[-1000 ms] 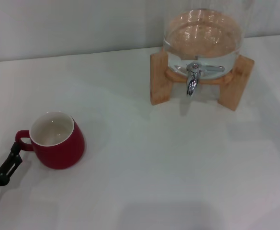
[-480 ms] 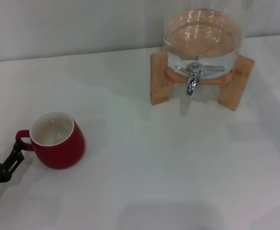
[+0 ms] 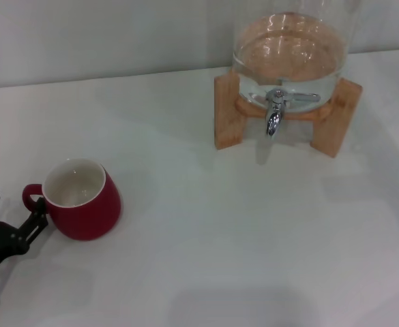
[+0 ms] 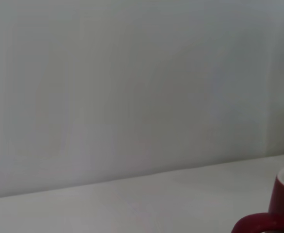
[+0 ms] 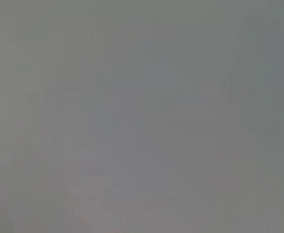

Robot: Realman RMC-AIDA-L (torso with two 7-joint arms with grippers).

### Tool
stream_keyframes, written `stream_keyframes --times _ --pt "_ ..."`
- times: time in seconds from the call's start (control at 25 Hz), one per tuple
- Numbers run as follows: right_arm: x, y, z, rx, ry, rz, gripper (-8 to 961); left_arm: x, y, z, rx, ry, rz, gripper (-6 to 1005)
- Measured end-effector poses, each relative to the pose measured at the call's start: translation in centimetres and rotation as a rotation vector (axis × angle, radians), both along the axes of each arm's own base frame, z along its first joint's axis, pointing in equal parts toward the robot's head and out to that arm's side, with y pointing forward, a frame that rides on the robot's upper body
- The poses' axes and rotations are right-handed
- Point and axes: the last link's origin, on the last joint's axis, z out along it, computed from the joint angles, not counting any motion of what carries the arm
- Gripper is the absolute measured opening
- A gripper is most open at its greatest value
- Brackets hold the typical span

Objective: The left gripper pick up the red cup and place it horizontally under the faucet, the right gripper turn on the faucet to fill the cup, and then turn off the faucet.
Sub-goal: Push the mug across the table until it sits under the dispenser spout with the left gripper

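Red cup (image 3: 81,199) stands upright at the near left of the white table (image 3: 206,238), handle turned toward the left gripper (image 3: 15,215), whose spread fingers flank the handle ready to pinch it, while the faucet (image 3: 274,116) waits well apart, far right.

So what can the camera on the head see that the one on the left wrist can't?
Only the head view shows the faucet on its glass jar and wooden stand, the left gripper open around the red cup's handle, and the cup's white inside. The left wrist view adds nothing of its own beyond a closer look at the wall. Both show the red cup on the white table.
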Motion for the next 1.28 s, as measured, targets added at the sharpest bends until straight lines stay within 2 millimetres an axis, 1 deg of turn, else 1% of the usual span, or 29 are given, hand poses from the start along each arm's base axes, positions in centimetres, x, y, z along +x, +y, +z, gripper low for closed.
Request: stream_keyframes --times 0.92,1.12,1.24,1.28 --pt "0.0 0.0 0.1 0.005 0.003 0.001 618 0.3 1.3 0.3 0.005 0.015 0.001 854" --pt "0.0 0.0 0.0 0.005 0.004 0.001 618 0.3 1.4 0.4 0.007 0.015 0.002 660" --pt "0.0 0.0 0.0 0.004 0.004 0.001 618 0.4 1.5 0.4 0.010 0.013 -0.002 463" --pt "0.0 0.0 0.0 0.004 0.004 0.001 618 0.5 1.6 0.4 0.012 0.012 -0.003 441"
